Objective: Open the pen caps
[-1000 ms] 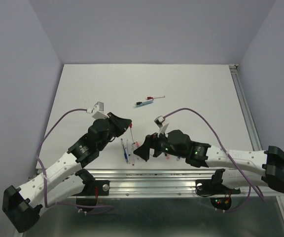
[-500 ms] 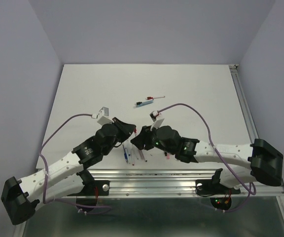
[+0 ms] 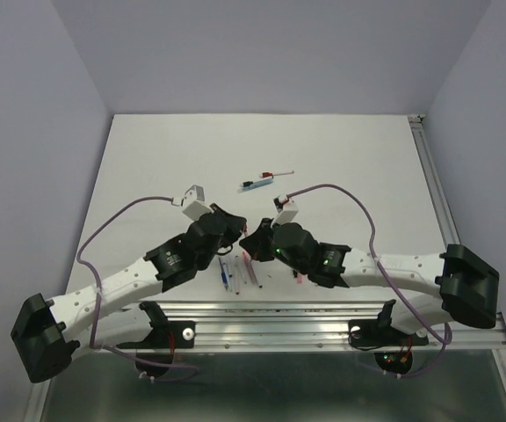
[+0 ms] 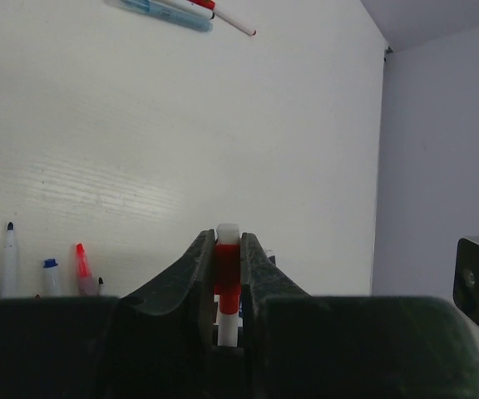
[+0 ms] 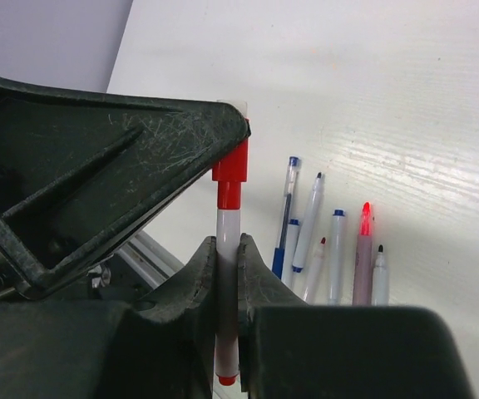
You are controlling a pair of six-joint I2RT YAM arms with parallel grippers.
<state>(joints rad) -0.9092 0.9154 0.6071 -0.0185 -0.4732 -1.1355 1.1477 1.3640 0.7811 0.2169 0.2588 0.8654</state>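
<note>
One white pen with a red pen cap [image 4: 228,278] hangs above the table between both grippers. My left gripper [image 4: 228,243] is shut on the red cap, and the white end of the pen pokes out past its fingertips. My right gripper [image 5: 227,249] is shut on the same pen's white barrel [image 5: 228,218], just below the red cap [image 5: 230,163]. The cap sits on the pen. In the top view the left gripper [image 3: 234,230] and the right gripper [image 3: 252,240] meet tip to tip over the near middle of the table.
Several uncapped pens [image 5: 335,249] lie side by side on the white table [image 3: 341,158] under the grippers, also in the top view [image 3: 235,269]. A light blue pen and a red-capped pen [image 3: 266,179] lie farther back. A metal rail [image 3: 323,312] runs along the near edge.
My right gripper moved farther back to the pen and shut on its barrel. My left arm shifted a little right, its grip on the cap unchanged.
</note>
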